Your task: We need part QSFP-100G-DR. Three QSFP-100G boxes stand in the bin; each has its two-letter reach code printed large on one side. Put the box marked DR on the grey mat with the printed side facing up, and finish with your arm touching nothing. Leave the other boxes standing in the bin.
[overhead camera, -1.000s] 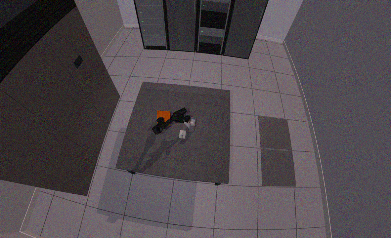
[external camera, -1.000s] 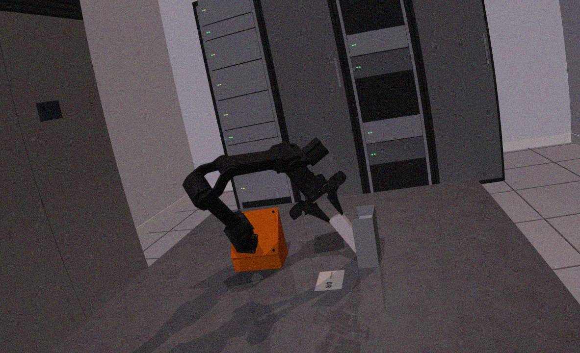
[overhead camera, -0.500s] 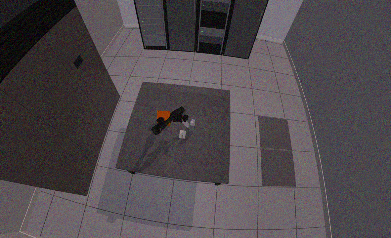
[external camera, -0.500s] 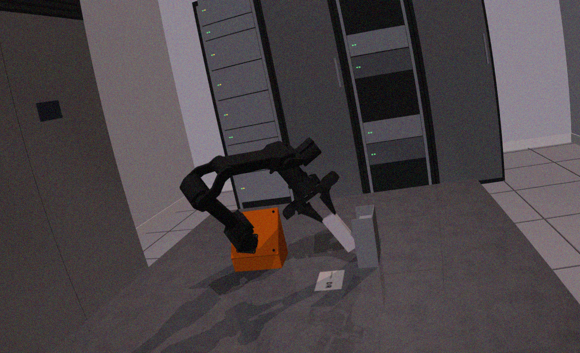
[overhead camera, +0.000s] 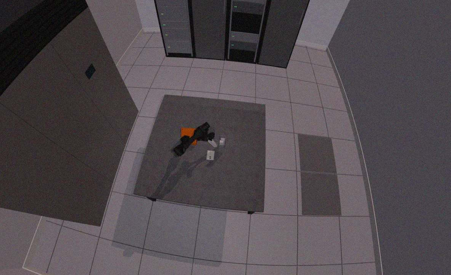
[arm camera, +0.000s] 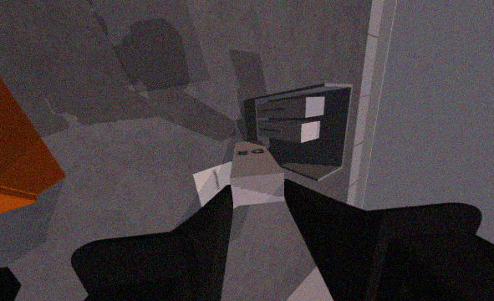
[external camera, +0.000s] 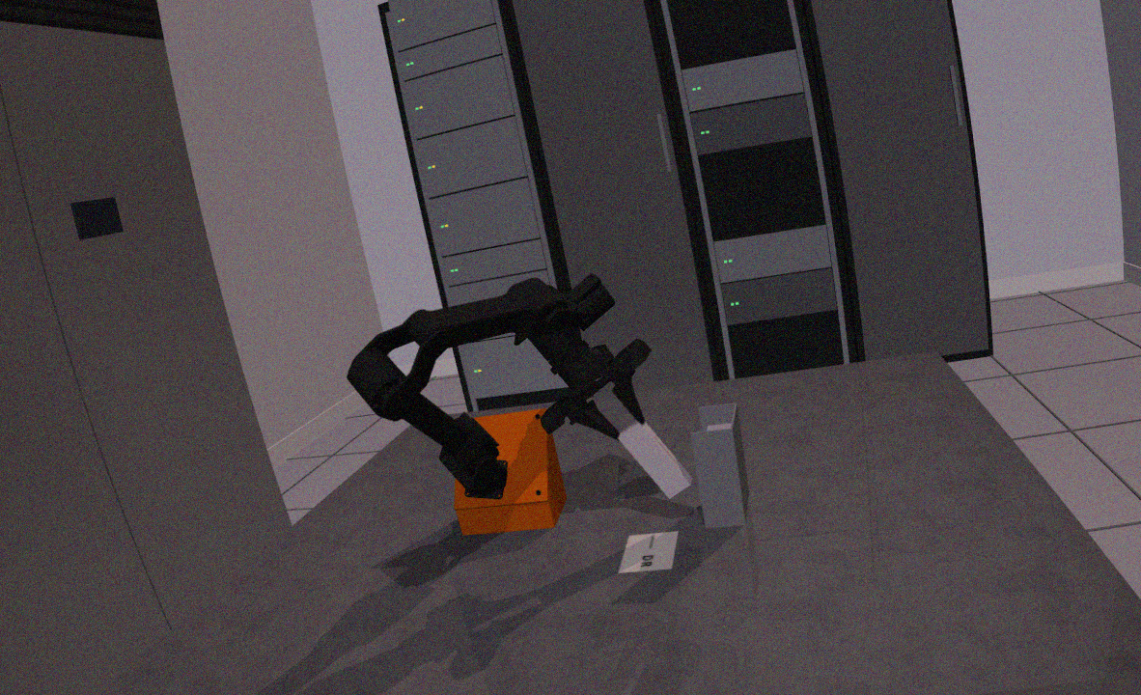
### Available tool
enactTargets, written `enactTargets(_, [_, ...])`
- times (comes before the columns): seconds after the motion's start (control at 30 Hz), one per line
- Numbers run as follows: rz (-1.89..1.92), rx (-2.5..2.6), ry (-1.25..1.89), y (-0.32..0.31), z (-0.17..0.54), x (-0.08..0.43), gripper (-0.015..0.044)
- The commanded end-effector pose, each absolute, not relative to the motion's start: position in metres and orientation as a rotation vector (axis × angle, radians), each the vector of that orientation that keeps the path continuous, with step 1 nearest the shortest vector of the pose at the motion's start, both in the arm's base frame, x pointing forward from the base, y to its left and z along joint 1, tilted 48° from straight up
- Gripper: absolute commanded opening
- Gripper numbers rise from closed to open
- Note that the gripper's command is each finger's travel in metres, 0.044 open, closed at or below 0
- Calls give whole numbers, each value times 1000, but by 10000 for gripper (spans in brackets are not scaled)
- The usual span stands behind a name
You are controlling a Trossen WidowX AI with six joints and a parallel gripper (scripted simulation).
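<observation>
Exterior view gives me the table [overhead camera: 240,177] [external camera: 859,484] [arm camera: 117,167] first, with my arm [overhead camera: 186,141] [external camera: 471,319] reaching over beside the orange block [overhead camera: 186,131] [external camera: 514,518] [arm camera: 12,138]. Next comes the bin [overhead camera: 222,146] [external camera: 717,484] [arm camera: 251,119], its tall walls keeping two other boxes [arm camera: 310,131] upright, as the task wants. My gripper [overhead camera: 209,139] [external camera: 630,429] [arm camera: 257,186] is partly open, its fingers clamped on the upper end of the held box [overhead camera: 212,143] [external camera: 653,459] [arm camera: 257,184], which hangs tilted outside the bin, off the table. By this end grip, I suppose, it could be drawn from between the walls and then laid over. Its letters look like DR, but are blurred; probably it is the wanted one. The white card [overhead camera: 210,155] [external camera: 649,553] [arm camera: 213,181] lies flat, DR upward, I think for reference. The grey mat I cannot distinguish.
</observation>
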State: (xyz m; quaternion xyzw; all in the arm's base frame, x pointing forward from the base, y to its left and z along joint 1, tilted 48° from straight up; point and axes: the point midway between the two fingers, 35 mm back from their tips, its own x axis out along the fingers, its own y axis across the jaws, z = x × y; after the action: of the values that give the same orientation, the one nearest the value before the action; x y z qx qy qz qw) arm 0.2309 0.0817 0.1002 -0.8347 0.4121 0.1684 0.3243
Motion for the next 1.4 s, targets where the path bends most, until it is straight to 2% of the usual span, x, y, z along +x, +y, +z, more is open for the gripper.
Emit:
enactTargets(0.0, [437,-2184,1078,80,101,224,156])
enactTargets(0.63, [435,-2185,1077,87,91,218,156])
enactTargets(1.37, [436,-2184,1076,63,67,224,156])
